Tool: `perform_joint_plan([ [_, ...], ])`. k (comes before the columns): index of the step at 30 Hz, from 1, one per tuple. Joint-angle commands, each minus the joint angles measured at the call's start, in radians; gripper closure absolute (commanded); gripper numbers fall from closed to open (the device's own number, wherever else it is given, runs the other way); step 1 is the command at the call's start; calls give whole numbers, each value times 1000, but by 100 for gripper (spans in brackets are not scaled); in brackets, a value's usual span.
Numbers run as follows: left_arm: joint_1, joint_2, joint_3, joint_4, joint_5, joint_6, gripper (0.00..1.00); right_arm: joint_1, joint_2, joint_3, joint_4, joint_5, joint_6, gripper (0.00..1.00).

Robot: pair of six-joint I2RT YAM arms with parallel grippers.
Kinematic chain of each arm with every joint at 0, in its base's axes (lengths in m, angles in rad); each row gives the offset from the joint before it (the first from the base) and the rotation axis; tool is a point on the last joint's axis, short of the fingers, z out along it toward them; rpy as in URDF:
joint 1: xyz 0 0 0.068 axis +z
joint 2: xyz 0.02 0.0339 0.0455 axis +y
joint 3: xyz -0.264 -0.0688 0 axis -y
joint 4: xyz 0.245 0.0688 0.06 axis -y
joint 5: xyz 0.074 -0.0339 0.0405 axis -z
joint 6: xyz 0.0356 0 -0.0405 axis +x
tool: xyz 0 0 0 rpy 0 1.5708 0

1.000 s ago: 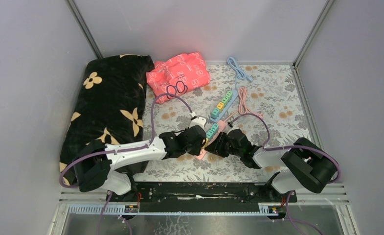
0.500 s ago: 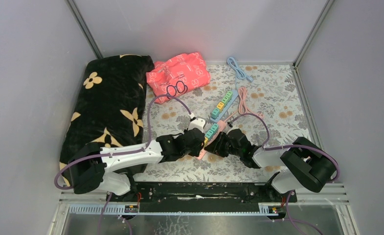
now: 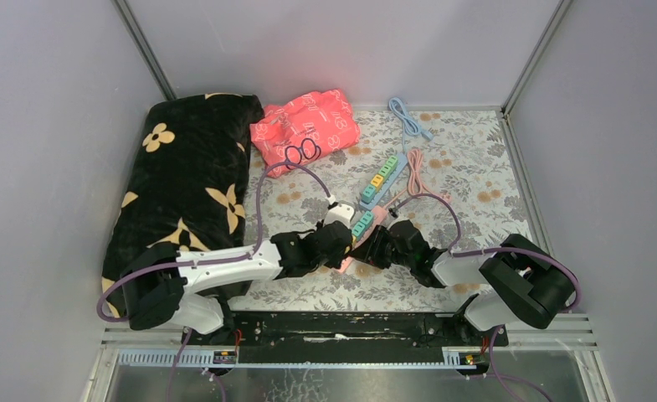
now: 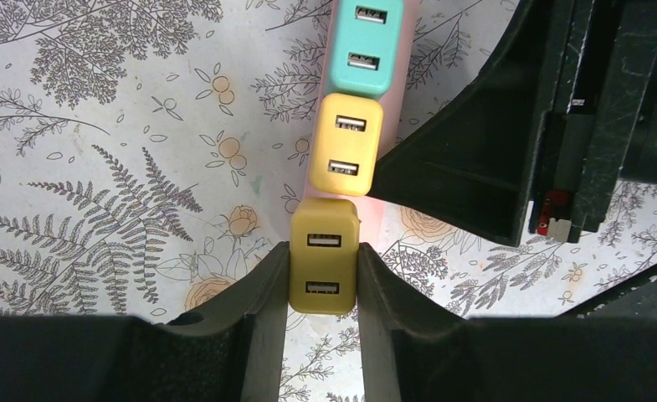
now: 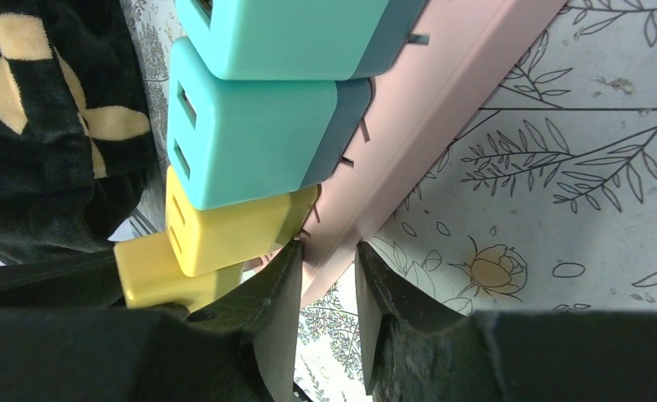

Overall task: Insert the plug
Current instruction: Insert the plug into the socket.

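A pink power strip (image 5: 417, 109) lies on the floral mat and carries two teal USB plugs (image 4: 361, 42) and a yellow one (image 4: 345, 144) in a row. My left gripper (image 4: 323, 280) is shut on a second, darker yellow plug (image 4: 324, 255), held at the near end of the row just past the seated yellow plug. My right gripper (image 5: 329, 276) is shut on the near end of the pink strip. In the top view both grippers meet at the strip (image 3: 360, 243), left gripper (image 3: 339, 243) on the left, right gripper (image 3: 368, 249) on the right.
A second, blue power strip (image 3: 383, 178) with plugs lies farther back, with pink (image 3: 417, 172) and blue (image 3: 407, 115) cables beside it. A black floral cushion (image 3: 187, 180) fills the left side and a red cloth (image 3: 308, 124) lies at the back. Grey walls enclose the mat.
The left gripper has hardly moved, keeping the held yellow plug at the strip's near end. The right gripper has stayed on the strip.
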Motion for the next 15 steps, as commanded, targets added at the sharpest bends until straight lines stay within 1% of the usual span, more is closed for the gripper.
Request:
perform_joint_plan([
  [1, -12, 21, -1, 74, -39, 25, 100, 8, 29, 32, -24, -6, -16, 66],
  [8, -24, 57, 0, 79, -29, 27, 100, 8, 27, 31, -24, -6, -17, 66],
  [15, -58, 87, 18, 43, -52, 24, 100, 8, 35, 33, -18, -12, -15, 66],
])
